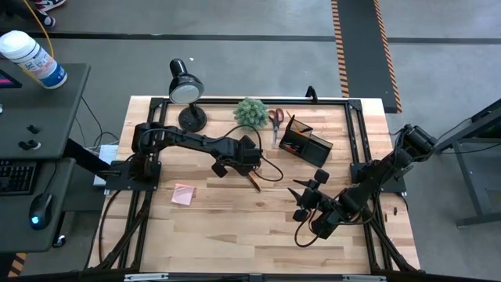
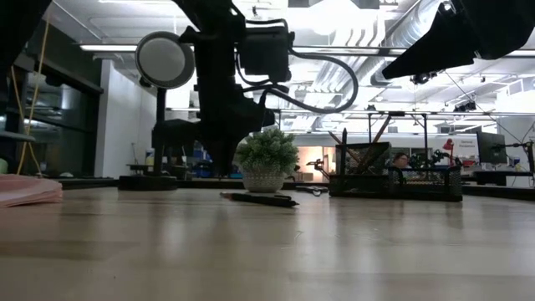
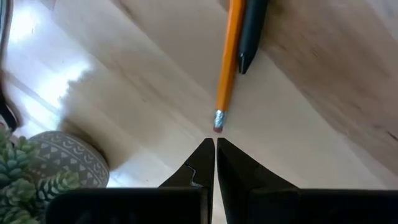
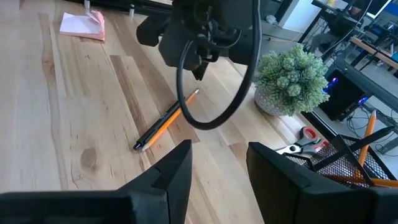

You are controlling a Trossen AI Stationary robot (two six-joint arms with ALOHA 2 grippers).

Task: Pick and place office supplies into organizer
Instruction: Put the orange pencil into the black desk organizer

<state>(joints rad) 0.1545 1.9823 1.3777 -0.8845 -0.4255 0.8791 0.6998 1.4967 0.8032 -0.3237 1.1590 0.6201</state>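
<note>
An orange pencil and a black pen lie side by side on the wooden table, near its middle. My left gripper is shut and points steeply down, its tips just short of the pencil's eraser end and holding nothing. My right gripper hovers open toward the near right, facing the pencil and pen. The black mesh organizer stands at the far right with pencils in it. Red-handled scissors lie flat between it and the plant. A pink sticky-note pad lies at the near left.
A small green plant in a patterned pot stands just beyond the left gripper. A black desk lamp stands at the far left. Bare wood stretches along the near side of the table.
</note>
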